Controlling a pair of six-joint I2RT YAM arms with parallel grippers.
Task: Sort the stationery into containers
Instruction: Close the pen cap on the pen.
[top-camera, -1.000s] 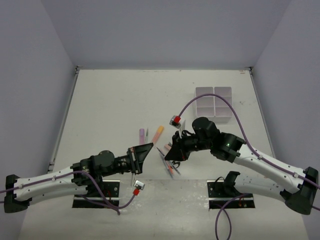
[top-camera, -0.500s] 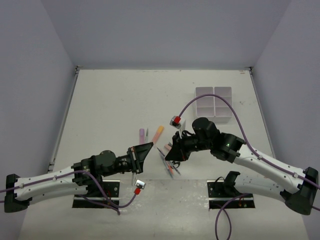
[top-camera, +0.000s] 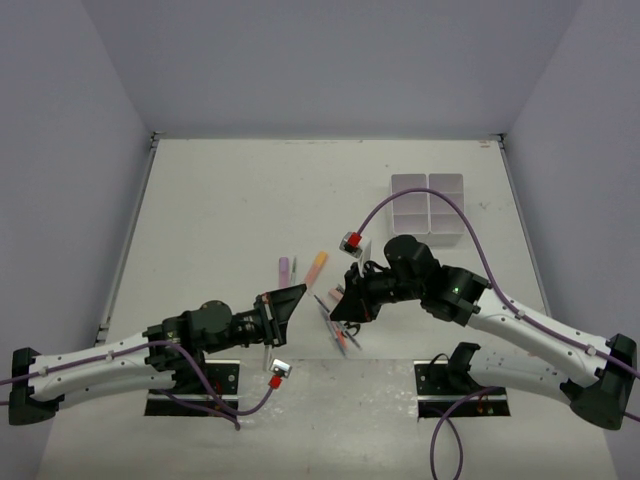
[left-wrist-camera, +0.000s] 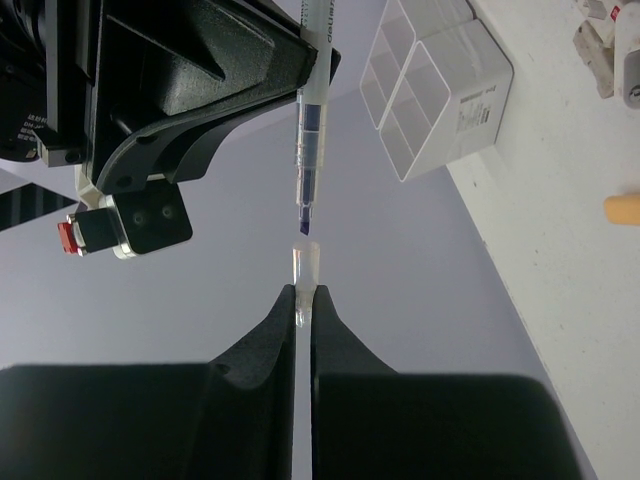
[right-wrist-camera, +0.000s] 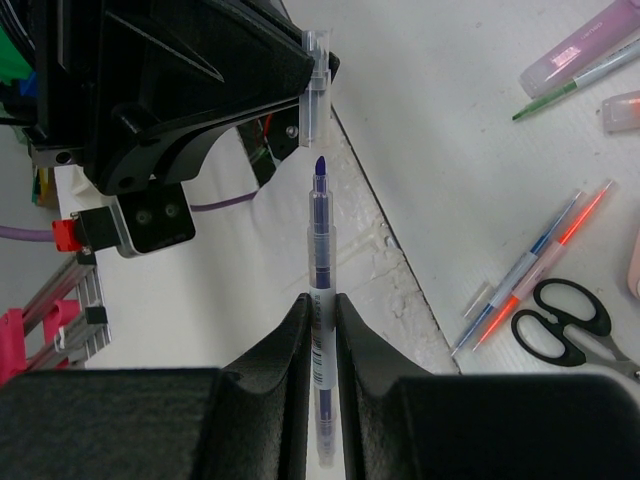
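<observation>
At the near edge of the table (top-camera: 230, 200), the two arms are reaching inward toward each other with their gripper tips facing. The left gripper (left-wrist-camera: 305, 300) is pinching a clear cap (left-wrist-camera: 305, 262), its fingers pressed almost together and the cap sticking out past the fingertips. The right gripper (right-wrist-camera: 320, 305) is clamping a blue-tipped pen (right-wrist-camera: 319, 235) by its barrel, with the bare tip pointing straight at the open mouth of the cap. Tip and cap are lining up on one axis, and a small gap is showing between them. Both are hanging above the surface, over its near middle, touching nothing else.

Below the right gripper, close to the near edge, black-handled scissors (right-wrist-camera: 560, 315) are lying flat. Just beside them two thin pens (right-wrist-camera: 530, 262) are lying side by side, one bluish and one orange-red.

A little farther in, toward the middle of the surface, a lilac highlighter (top-camera: 285, 268) is lying with a thin green pen (right-wrist-camera: 575, 85) just beside it. An orange highlighter (top-camera: 317, 265) is lying near them.

Farthest away, toward the far right corner, the white organiser box (top-camera: 428, 205) is sitting upright with its compartments opening upward, well apart from the loose stationery. The right arm's purple cable is arching across the front of it in the top view.
</observation>
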